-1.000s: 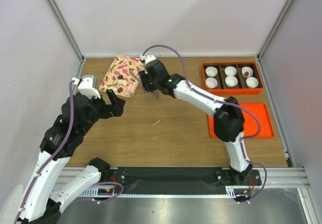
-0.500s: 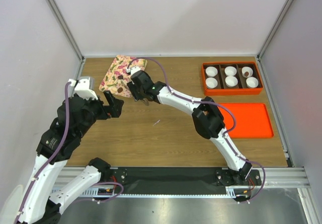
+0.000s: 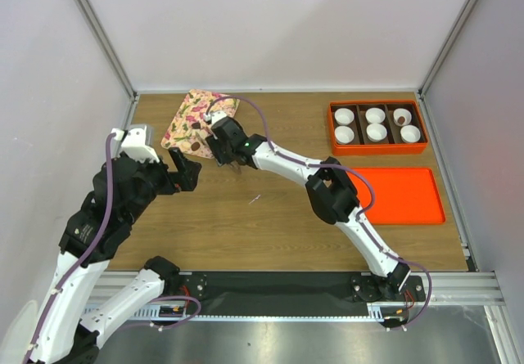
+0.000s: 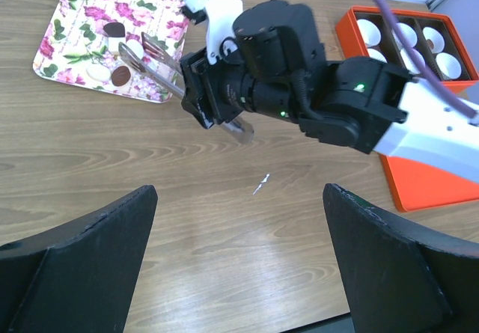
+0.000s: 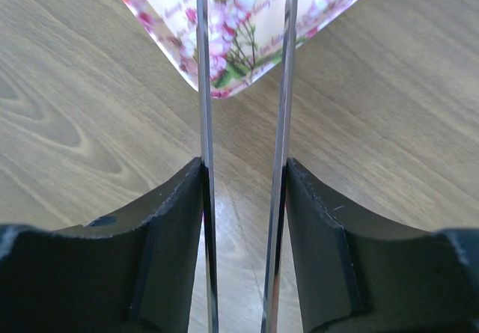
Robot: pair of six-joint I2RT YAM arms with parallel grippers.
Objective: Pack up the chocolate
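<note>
Where the chocolate is: small dark brown lumps of chocolate (image 4: pixel 114 29) lie on a floral tray (image 4: pixel 82 15) at the far left of the wooden table (image 3: pixel 270 217), mixed with a few pale pieces.
Where it should go: an orange box (image 3: pixel 331 127) at the far right holds six white paper cups (image 3: pixel 376 115); the far-right cup seems to have a dark lump in it and the others look empty.
Orange lid: a flat orange tray (image 3: pixel 409 196) lies just near of the box.
Right gripper (image 5: pixel 245 168): part-closed, with its black fingers resting against the outer faces of a pair of long metal tongs (image 5: pixel 204 86). The tong blades stand apart with nothing between them.
Tong tips: over the near-right part of the floral tray, close to the lumps; I cannot tell whether they touch the tray.
Left gripper (image 4: pixel 239 258): jaws spread wide and holding nothing, hovering over the table near of the tray.
Step in hand: judged as the reach for a pick, with the tongs lining up on one lump and most cups not yet filled.
Next move: probably needs the blades set either side of a single lump, then a gentle squeeze, since such small pieces could slip or skid.
</note>
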